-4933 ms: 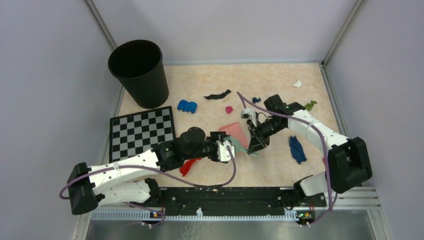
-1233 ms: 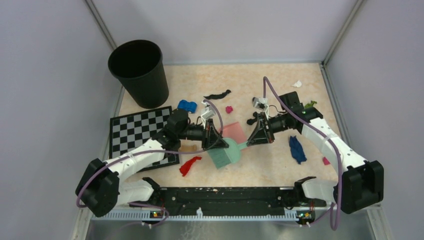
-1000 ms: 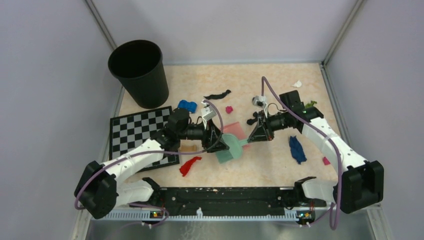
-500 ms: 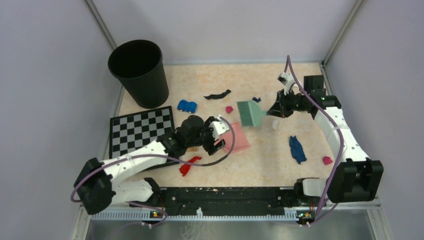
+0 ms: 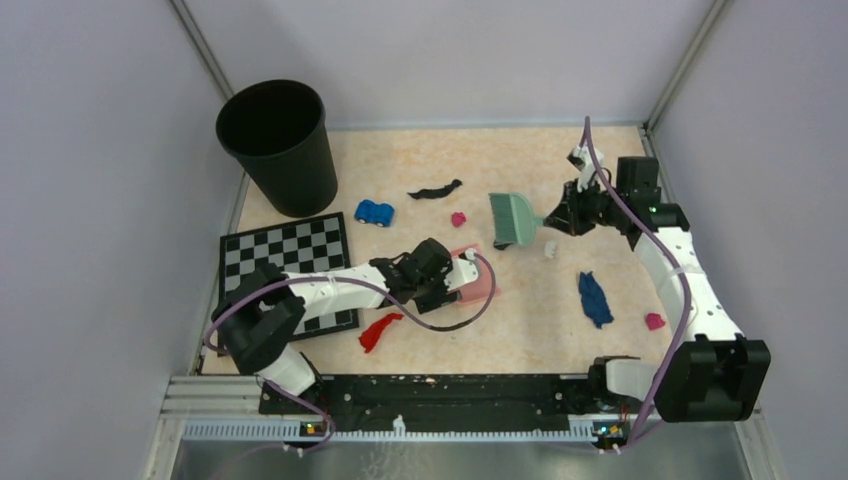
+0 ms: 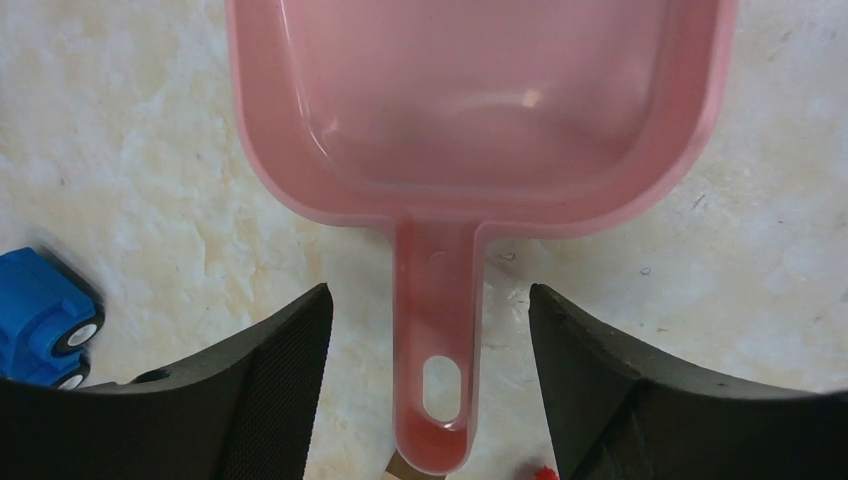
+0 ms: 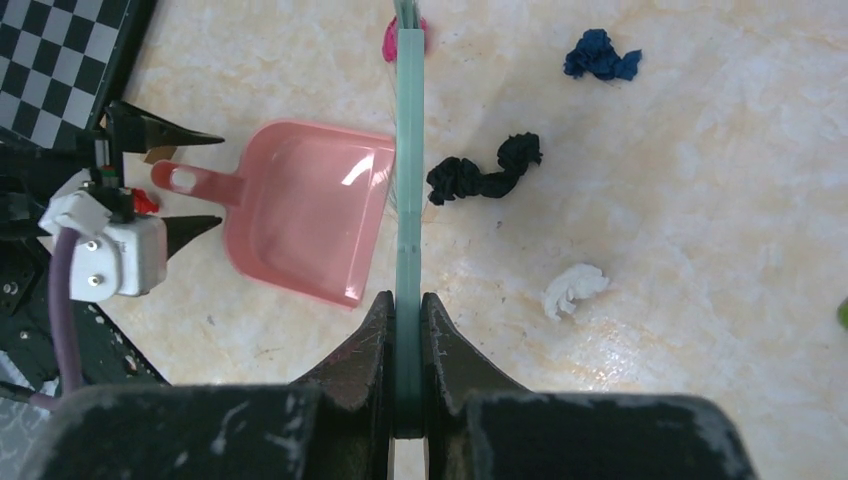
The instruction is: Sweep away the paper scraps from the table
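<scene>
Left wrist: L claw [image 6: 428, 300] spread, astride pink dustpan [image 6: 480, 100] handle, no contact. R claw [image 7: 405, 300] pinching green brush [image 7: 410, 150] over desk [image 7: 700, 220]; paper scraps [image 7: 480, 178] scattered nearby.

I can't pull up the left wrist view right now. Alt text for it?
A pink dustpan lies flat on the marbled table, its handle pointing at the camera between the open fingers of the left hand, which do not touch it. A blue toy car sits at the left edge.
</scene>
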Controlling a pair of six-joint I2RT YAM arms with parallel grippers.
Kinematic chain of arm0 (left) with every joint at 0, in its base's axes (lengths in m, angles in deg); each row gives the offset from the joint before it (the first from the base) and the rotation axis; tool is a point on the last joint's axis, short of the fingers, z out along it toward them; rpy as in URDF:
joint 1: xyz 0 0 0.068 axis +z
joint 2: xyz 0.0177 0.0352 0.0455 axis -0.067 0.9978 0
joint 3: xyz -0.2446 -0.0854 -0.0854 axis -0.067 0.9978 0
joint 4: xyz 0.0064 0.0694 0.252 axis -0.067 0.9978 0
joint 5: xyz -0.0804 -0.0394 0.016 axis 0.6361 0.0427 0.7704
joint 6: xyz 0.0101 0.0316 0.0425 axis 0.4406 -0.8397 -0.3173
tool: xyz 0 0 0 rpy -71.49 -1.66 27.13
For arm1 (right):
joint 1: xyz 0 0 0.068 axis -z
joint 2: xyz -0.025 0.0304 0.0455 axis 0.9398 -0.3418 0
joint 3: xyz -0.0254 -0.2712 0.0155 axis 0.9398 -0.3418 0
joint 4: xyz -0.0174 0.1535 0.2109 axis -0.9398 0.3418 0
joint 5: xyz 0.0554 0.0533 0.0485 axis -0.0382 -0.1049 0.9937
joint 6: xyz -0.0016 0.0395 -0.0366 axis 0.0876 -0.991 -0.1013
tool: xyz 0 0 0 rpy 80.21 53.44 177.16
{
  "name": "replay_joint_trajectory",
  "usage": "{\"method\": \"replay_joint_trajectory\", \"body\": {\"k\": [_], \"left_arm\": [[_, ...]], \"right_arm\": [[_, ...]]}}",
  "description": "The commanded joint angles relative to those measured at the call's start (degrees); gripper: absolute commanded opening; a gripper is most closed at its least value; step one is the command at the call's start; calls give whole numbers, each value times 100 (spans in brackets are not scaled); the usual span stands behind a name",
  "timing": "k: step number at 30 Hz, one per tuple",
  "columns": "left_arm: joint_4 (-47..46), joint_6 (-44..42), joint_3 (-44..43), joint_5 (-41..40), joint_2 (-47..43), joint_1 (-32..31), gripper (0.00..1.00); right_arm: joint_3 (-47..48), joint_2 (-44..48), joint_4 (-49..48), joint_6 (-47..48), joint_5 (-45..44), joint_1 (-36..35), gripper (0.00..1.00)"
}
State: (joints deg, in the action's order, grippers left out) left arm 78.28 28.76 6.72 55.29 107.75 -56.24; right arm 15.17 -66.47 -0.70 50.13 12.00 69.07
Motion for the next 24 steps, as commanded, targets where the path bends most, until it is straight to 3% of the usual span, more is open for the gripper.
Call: {"method": "replay_joint_trajectory", "body": {"k": [1,4,12,21,24], "left_arm": [[-1,-10,-196,-133,167,43,75],[-44,18,-141,-63,139,103,71],[215,456,-223,922,-166,239,46],[821,1182,-299,1338,-468,146,24],[912,1410,-259,1353,-657,127,9]], "right_arm": [[-54,256,-384,-81,205,50,0],[-178,267,-455,-75,264,51,0],[-297,321,-485,11,216,51,0],[-232,356,-351,13,140,44,0],[-73,347,-108,92,3,44,0]]}}
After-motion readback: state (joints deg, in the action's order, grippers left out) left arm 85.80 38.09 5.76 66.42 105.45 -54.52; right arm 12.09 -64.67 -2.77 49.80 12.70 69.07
